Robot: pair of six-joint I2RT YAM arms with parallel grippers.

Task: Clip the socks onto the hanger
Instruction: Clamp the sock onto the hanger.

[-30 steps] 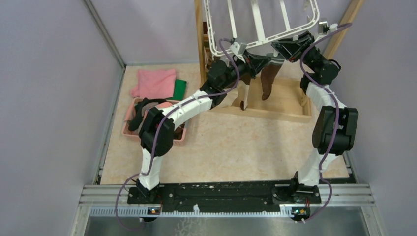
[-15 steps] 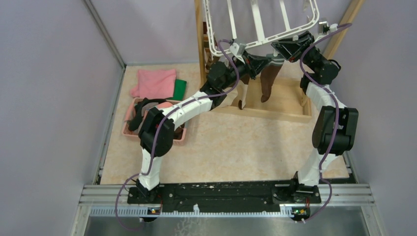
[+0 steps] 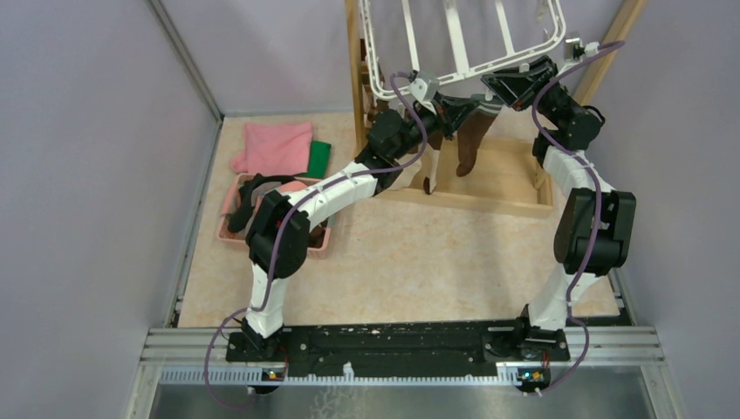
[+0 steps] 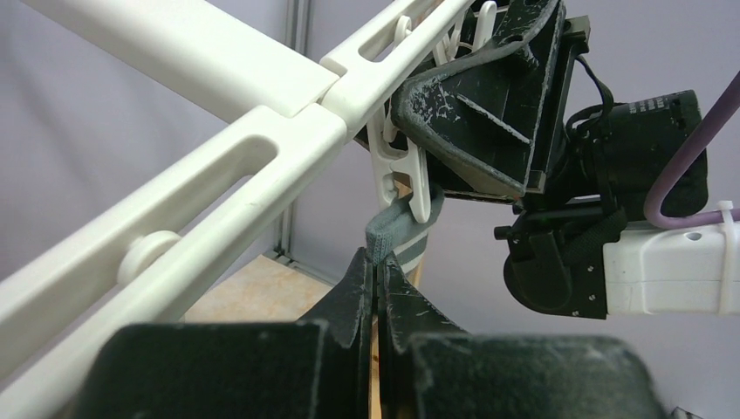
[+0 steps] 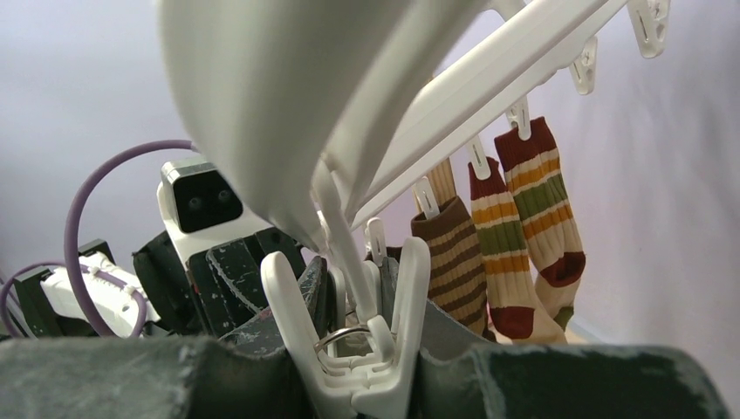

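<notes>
The white hanger [image 3: 462,44] hangs at the top, by the wooden frame. My left gripper [image 3: 462,109] is shut on the grey striped cuff of a sock [image 4: 397,231] and holds it up against the lower end of a white clip [image 4: 403,170]. The sock's brown foot [image 3: 469,144] hangs below. My right gripper [image 3: 504,87] is shut on that clip [image 5: 358,349], one finger on each side of it. I cannot tell whether the clip is pinching the cuff. Three striped socks [image 5: 502,253] hang clipped along the hanger's bar [image 5: 489,96].
A pink basket [image 3: 229,229] with dark socks stands on the left. Behind it lie a folded pink cloth [image 3: 275,147] and a green cloth [image 3: 319,159]. The wooden frame's base [image 3: 506,179] lies under the hanger. Another sock [image 3: 430,170] hangs by the left arm.
My left gripper has barely moved, still holding the cuff. The sock's hanging foot has swung a little left. The right arm has held still.
</notes>
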